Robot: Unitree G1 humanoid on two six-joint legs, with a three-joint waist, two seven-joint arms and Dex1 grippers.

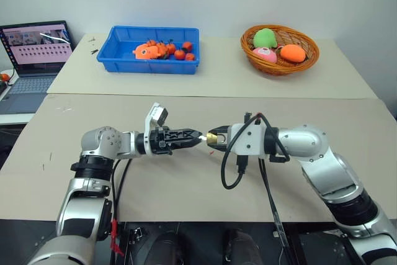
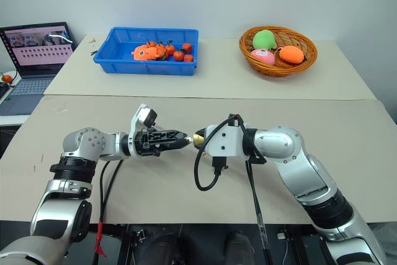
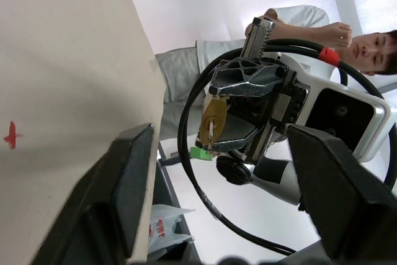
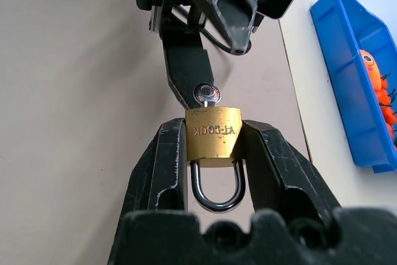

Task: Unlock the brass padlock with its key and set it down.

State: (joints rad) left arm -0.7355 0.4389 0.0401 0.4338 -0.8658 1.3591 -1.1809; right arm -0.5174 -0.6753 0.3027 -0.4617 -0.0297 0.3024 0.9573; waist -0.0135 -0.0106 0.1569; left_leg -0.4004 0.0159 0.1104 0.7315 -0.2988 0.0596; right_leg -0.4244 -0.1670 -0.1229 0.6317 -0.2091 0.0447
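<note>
My right gripper [image 1: 217,138] is shut on the brass padlock [image 4: 214,143], its fingers clamping the body's two sides, held above the table. The silver shackle [image 4: 216,195] is closed and points back toward the right wrist. The key [image 4: 205,93] sticks out of the padlock's keyhole end, toward my left arm. My left gripper [image 1: 198,137] points at it from the left, open. One of its fingers [image 4: 186,69] lies right beside the key's head. In the left wrist view the fingers stand well apart, with the padlock [image 3: 215,119] and key [image 3: 211,136] seen between them.
A blue bin [image 1: 124,60] of orange toys and a wicker basket [image 1: 248,51] of plush fruit sit on the far table. A laptop [image 1: 37,48] stands at far left. A person [image 3: 291,23] shows behind the right gripper. Bare tabletop [image 1: 186,184] lies under both grippers.
</note>
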